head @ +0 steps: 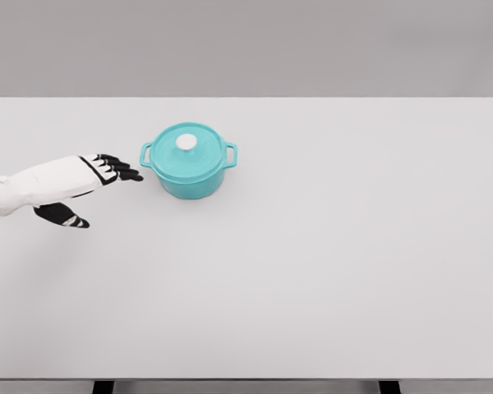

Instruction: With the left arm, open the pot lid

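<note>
Lid (186, 153) sits closed on the teal pot (189, 178), upper-left-centre of the frame, on a plain white table (329, 263). White round knob (186, 143) at the lid's middle, facing straight up; that is the obvious grab point. Pot has two small loop handles, one at its left side (146, 153) and one at its right (231, 154), so its long axis runs left-right across the picture. Left robot hand (107, 171) comes in from the left edge, at mid-left of the frame, fingers (125, 170) extended and loosely spread, pointing right toward the pot; thumb (66, 218) hangs lower, apart from the fingers. It holds nothing. Fingertips are near the pot's left handle but apart from it, no contact visible. Key relation: the knob lies to the right of the hand and slightly further up the frame, past the left handle. Judging by this, the hand must travel right, clear the handle and rim, and come down on the knob from above. Height of the hand over the table cannot be read from this single view. Right arm not in view. Task appears not yet started on the lid itself.
</note>
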Tool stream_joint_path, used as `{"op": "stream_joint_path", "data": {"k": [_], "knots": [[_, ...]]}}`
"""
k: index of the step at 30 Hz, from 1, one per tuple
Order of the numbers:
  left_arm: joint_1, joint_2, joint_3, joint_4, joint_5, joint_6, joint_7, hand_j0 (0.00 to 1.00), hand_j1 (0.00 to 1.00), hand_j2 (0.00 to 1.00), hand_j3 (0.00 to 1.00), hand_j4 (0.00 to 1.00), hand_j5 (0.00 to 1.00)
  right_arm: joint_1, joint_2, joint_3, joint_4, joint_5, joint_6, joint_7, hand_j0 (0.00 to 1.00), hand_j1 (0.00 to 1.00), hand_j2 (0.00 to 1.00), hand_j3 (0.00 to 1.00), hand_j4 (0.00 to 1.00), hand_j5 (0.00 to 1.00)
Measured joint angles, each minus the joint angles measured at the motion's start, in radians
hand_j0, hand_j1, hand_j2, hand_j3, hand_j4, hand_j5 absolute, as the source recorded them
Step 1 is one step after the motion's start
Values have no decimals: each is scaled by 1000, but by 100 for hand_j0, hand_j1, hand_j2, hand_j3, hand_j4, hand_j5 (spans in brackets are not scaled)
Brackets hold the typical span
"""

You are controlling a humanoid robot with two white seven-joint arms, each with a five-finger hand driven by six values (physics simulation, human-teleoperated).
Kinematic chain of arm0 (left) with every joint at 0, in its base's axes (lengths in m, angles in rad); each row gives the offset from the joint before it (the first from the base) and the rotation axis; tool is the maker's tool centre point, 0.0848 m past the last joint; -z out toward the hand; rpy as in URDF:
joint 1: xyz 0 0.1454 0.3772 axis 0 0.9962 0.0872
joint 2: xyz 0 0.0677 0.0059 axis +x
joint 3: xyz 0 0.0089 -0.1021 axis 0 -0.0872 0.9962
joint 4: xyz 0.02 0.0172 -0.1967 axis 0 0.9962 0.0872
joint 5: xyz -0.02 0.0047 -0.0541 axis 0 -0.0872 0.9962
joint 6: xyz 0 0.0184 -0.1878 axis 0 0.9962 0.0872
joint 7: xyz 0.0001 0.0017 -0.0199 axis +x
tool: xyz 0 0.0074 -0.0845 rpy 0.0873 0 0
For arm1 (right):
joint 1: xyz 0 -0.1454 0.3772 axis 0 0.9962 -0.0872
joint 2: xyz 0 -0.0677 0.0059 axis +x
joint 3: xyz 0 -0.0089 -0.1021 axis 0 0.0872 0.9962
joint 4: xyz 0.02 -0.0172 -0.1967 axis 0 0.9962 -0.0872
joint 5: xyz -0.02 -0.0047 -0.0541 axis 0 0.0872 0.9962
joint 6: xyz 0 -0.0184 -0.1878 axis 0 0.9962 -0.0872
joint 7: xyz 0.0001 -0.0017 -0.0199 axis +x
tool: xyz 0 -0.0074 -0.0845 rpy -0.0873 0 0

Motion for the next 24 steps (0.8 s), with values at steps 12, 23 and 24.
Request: {"op": "stream_joint_path", "data": {"k": [12, 23, 24], "knots": [[-202, 5, -40, 35, 9, 1, -48, 100, 100, 100, 100, 100, 100, 6, 0, 0, 0, 0, -1, -3, 100, 100, 100, 100, 100, 100], [-716, -125, -523, 302, 18, 0, -56, 100, 100, 100, 100, 100, 100, 6, 0, 0, 0, 0, -1, -3, 100, 100, 100, 100, 100, 100], [-721, -140, -536, 302, 17, 0, -56, 100, 100, 100, 100, 100, 100, 6, 0, 0, 0, 0, -1, -3, 100, 100, 100, 100, 100, 100]]}}
